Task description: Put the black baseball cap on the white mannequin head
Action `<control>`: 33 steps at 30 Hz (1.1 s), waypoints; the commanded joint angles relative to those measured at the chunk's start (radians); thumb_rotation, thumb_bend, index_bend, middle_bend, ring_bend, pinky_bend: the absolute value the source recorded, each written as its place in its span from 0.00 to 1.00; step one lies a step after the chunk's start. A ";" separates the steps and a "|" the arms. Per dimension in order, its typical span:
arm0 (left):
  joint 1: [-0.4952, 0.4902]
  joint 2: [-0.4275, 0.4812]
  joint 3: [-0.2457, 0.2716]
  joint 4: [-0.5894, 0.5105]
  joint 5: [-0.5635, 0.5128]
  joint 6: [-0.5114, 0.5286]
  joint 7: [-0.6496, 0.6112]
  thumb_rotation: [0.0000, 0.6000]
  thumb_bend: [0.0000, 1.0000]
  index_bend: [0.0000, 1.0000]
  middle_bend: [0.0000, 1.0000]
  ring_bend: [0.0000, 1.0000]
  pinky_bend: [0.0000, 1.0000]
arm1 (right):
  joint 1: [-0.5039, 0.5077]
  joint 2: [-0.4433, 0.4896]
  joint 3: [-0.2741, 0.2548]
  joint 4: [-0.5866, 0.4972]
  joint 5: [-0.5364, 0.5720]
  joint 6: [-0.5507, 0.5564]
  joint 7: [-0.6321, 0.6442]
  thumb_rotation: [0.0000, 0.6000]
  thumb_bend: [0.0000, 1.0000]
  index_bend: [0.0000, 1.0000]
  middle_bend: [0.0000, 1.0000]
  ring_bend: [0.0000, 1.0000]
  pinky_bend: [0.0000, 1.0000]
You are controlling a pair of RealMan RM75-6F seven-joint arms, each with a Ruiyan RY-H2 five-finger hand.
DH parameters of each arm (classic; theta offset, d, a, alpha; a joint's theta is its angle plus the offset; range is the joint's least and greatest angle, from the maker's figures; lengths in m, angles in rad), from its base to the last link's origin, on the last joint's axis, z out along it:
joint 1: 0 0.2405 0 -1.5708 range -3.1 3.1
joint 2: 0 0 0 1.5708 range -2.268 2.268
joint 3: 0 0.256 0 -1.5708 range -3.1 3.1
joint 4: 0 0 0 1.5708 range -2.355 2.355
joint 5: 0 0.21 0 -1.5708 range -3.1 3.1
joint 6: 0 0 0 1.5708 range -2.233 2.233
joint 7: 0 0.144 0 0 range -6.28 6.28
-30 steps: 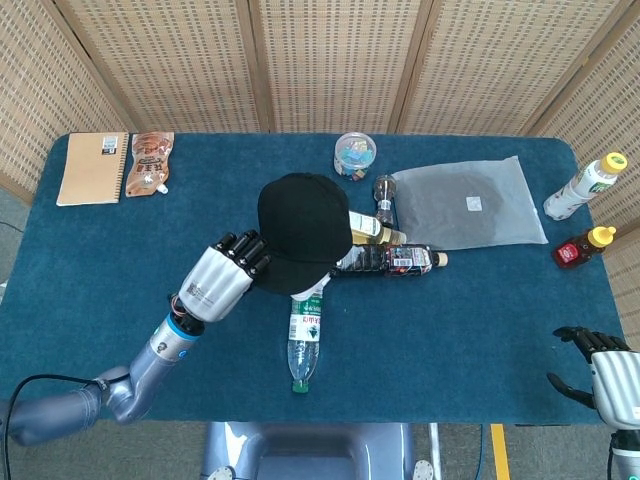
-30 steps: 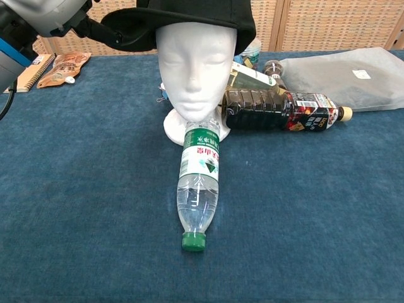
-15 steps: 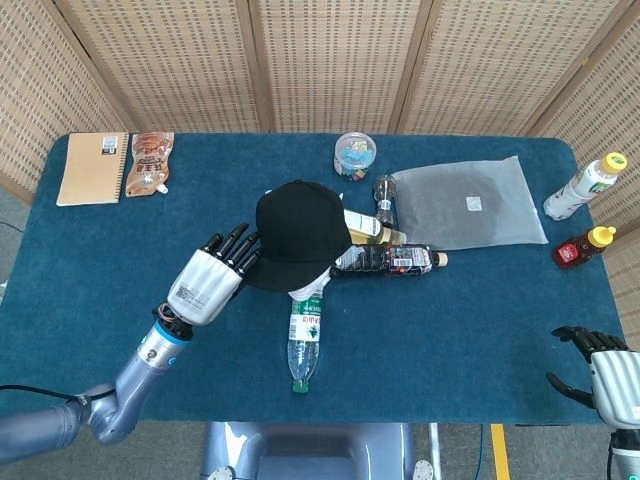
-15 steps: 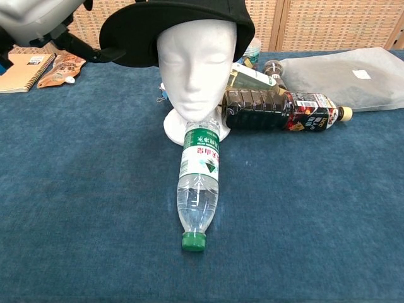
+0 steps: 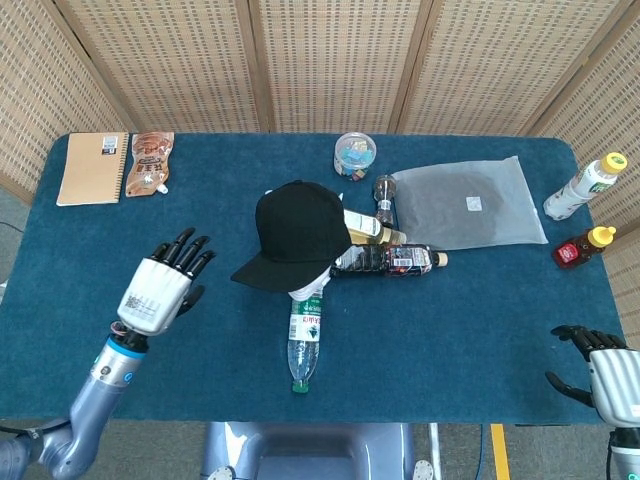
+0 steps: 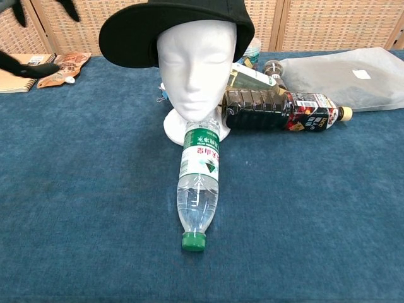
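The black baseball cap (image 6: 177, 25) sat on the white mannequin head (image 6: 197, 69), brim skewed to one side, while the left hand (image 5: 163, 284) hung empty with fingers spread, well apart; the lopsided cap could probably slip off if the surface (image 6: 95, 208) were bumped.

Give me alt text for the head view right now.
A black cap sits on a white mannequin head mid-table, brim skewed left. The left hand hovers open beside it, bottles lie around, and the right hand waits at the table's corner.
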 commanded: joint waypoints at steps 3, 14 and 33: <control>0.077 0.057 0.026 -0.041 -0.052 0.034 -0.062 1.00 0.24 0.28 0.24 0.14 0.42 | 0.006 0.003 0.004 -0.008 0.010 -0.013 -0.014 1.00 0.16 0.35 0.42 0.46 0.44; 0.234 0.184 0.071 -0.048 -0.169 0.062 -0.259 1.00 0.24 0.36 0.24 0.14 0.42 | 0.014 0.009 0.030 -0.041 0.067 -0.036 -0.093 1.00 0.16 0.35 0.42 0.45 0.43; 0.293 0.213 0.081 0.062 -0.042 0.056 -0.519 1.00 0.24 0.40 0.24 0.16 0.41 | 0.009 0.006 0.035 -0.044 0.080 -0.032 -0.098 1.00 0.16 0.35 0.42 0.44 0.42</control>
